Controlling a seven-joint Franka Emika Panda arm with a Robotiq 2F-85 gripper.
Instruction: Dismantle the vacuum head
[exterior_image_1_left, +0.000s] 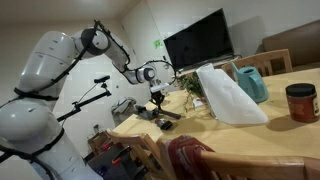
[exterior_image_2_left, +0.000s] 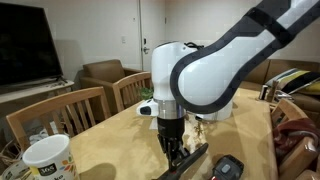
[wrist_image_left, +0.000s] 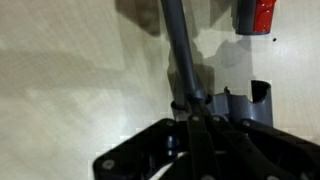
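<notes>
The vacuum head (exterior_image_2_left: 192, 163) is a low black piece lying on the tan table (exterior_image_2_left: 110, 150). It also shows in an exterior view (exterior_image_1_left: 165, 120). In the wrist view its dark grey tube (wrist_image_left: 178, 50) runs from the top of the picture down to a grey body (wrist_image_left: 240, 105). My gripper (wrist_image_left: 190, 108) points straight down onto it, and its fingers are close together around the lower end of the tube. The gripper shows in both exterior views (exterior_image_1_left: 156, 103) (exterior_image_2_left: 172, 150), low over the head. The exact contact is hidden by the fingers.
A white bag (exterior_image_1_left: 228, 95), a teal pitcher (exterior_image_1_left: 252, 83) and a red jar (exterior_image_1_left: 300, 102) stand on the table. A white mug (exterior_image_2_left: 45, 160) is near one corner. A small black and red item (exterior_image_2_left: 228, 167) lies beside the head. Wooden chairs (exterior_image_2_left: 70, 110) ring the table.
</notes>
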